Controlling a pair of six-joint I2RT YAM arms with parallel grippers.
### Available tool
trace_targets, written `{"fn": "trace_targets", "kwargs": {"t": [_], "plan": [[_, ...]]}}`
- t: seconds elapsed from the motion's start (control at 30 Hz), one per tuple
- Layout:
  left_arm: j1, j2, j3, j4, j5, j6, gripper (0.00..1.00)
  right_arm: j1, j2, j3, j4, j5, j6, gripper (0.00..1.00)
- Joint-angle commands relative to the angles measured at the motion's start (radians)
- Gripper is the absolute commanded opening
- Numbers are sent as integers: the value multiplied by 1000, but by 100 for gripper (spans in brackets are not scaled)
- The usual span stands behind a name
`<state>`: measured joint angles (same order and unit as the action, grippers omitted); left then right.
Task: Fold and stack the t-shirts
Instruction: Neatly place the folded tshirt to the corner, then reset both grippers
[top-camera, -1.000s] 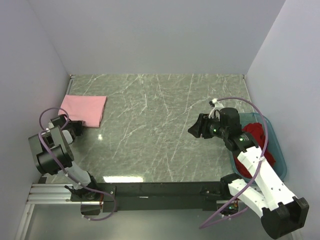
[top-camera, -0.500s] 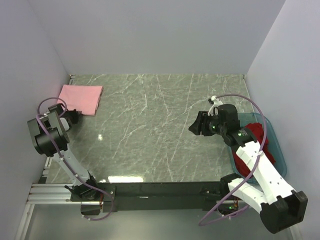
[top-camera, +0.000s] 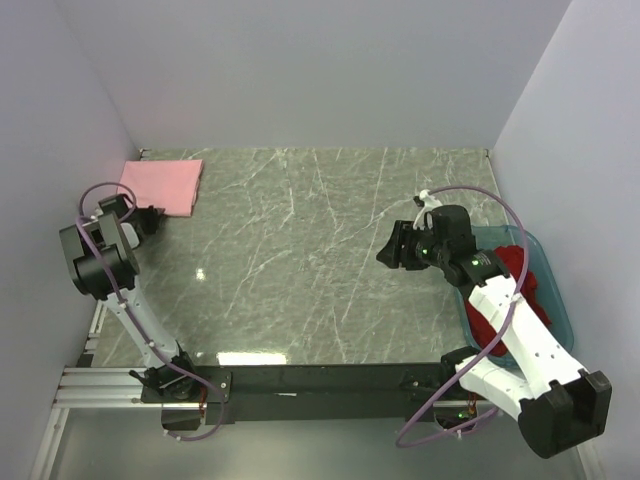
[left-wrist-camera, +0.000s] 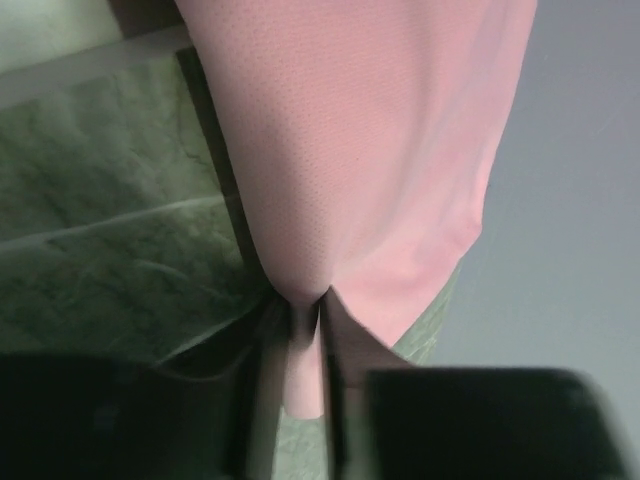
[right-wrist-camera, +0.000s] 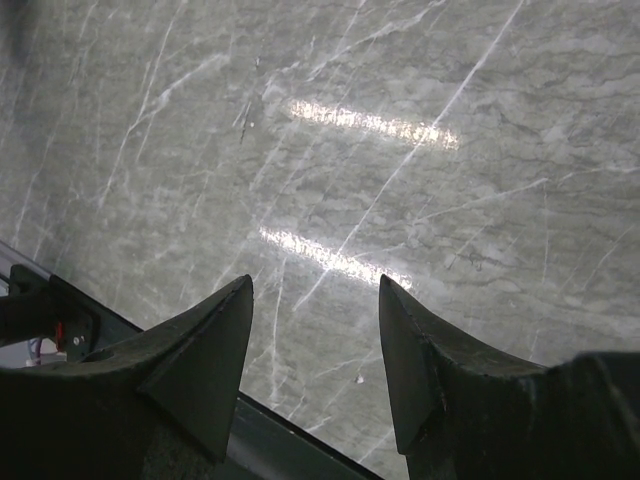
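The light pink t-shirt (top-camera: 162, 185) lies folded flat in the far left corner of the marble table. My left gripper (top-camera: 153, 214) sits at its near edge. In the left wrist view a fold of the pink t-shirt (left-wrist-camera: 370, 150) is pinched between the narrow jaws of the left gripper (left-wrist-camera: 300, 312). The bright red t-shirt (top-camera: 512, 262) lies crumpled in the teal tub (top-camera: 560, 322) at the right. My right gripper (top-camera: 384, 256) hovers left of the tub, open; in its wrist view the right gripper (right-wrist-camera: 315, 300) has only bare table between its fingers.
Grey walls close the table on the left, back and right; the pink shirt's corner reaches the left wall. The black rail (top-camera: 320, 378) with the arm bases runs along the near edge. The right arm lies over the tub.
The left gripper has dragged the pink shirt back and left into the far corner, the left arm stretching out. The right arm has barely shifted.
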<state>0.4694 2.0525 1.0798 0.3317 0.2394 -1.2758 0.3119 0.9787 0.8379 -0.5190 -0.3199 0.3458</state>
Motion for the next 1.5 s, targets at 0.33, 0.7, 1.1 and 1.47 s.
{"fn": "trace_targets", "kwargs": {"t": [0.33, 0.7, 1.1, 1.47], "plan": [[-5, -326, -201, -174, -29, 94, 81, 6, -149, 63, -42, 119, -10, 63], [-83, -943, -267, -649, -25, 502, 99, 7, -362, 145, -164, 454, 25, 78], [-370, -1420, -9, -1212, -405, 754, 99, 6, -721, 87, -173, 663, -37, 89], [-406, -1490, -38, -1272, -486, 725, 100, 4, -787, 20, -200, 669, -62, 100]]}}
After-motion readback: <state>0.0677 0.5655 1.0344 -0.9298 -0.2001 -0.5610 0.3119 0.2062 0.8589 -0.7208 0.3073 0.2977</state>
